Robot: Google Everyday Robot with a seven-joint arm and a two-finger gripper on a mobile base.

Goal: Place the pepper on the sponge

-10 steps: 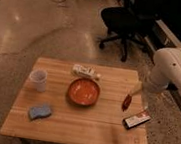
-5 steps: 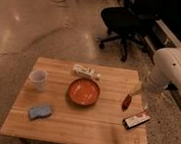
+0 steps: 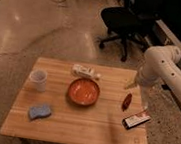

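The small dark red pepper is at the right side of the wooden table, between the orange-red bowl and the flat box. The light blue sponge lies near the front left corner, far from the pepper. My gripper hangs at the end of the white arm, well above and behind the pepper. It does not touch the pepper.
An orange-red bowl sits mid-table, a white cup at the left and a white packet at the back edge. A flat black-and-red box lies front right. A black office chair stands behind the table.
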